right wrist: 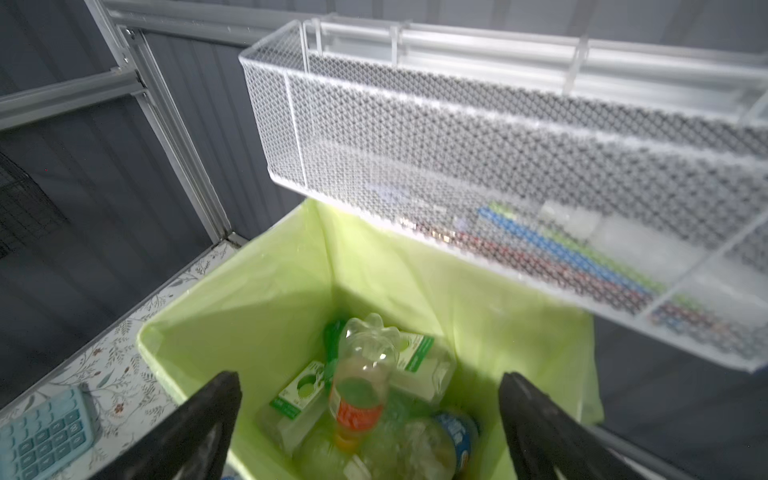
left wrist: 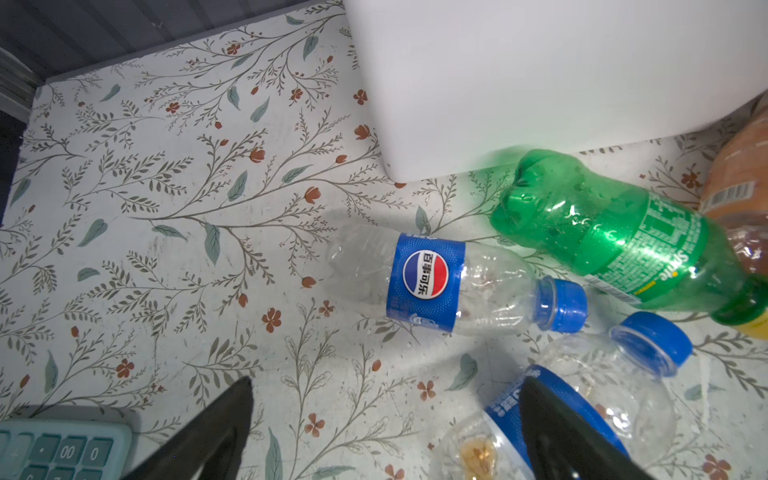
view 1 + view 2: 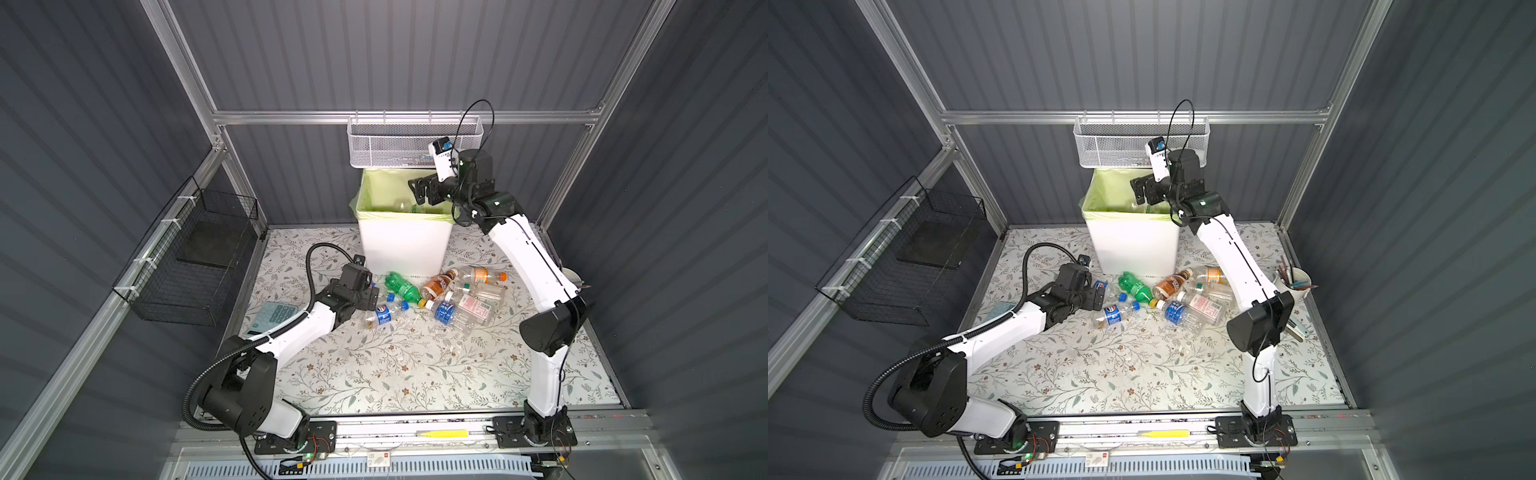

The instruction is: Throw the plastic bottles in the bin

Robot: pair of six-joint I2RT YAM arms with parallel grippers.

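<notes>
Hanging above bottle (image 1: pixel 358 409) in bin (image 1: pixel 249 299): right end effector (image 1: pixel 370 376)

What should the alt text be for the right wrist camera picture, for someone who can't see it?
The open right gripper hangs over the green-lined bin, where a clear orange-labelled bottle shows uppermost among the plastic bottles inside. A white mesh basket hangs above it; a pale blue calculator lies on the floral tabletop.

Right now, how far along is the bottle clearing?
Done: several bottles are inside the bin, an orange-labelled bottle uppermost. In hand: nothing; the right gripper is open above the bin, the left gripper open near a blue-labelled bottle on the table. Left: roughly eight bottles clustered in front of the bin.
</notes>
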